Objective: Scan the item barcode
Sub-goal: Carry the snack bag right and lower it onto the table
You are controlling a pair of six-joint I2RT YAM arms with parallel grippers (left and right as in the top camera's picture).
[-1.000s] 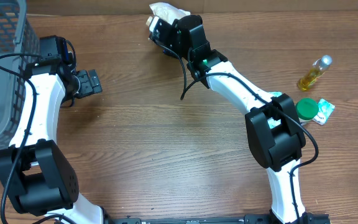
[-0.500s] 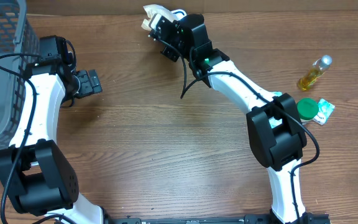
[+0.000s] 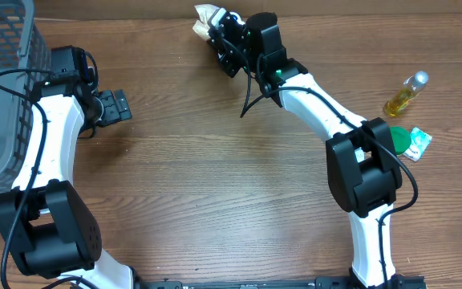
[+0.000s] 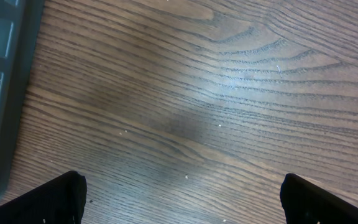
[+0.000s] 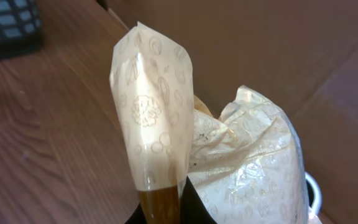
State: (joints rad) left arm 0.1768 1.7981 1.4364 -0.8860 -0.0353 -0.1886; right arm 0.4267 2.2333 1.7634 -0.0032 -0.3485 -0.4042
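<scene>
Right wrist: right gripper [image 5: 164, 208] pinches cream packet [image 5: 149, 112]; faint floral print, unreadable

Your right tool [image 3: 220, 29] is carrying the cream wrapped packet [image 3: 207, 14] along the far edge of the desk [image 3: 215, 201]. A second ago the packet was sitting a little nearer the far edge, half a second ago it was swinging out to the left, and now it is coming back to the right, closer to the far edge. The tool's body is shifting right with it. Your right arm [image 3: 319, 112] is leaning further right too, and its elbow housing is now covering part of the green lid [image 3: 403, 142].
</scene>
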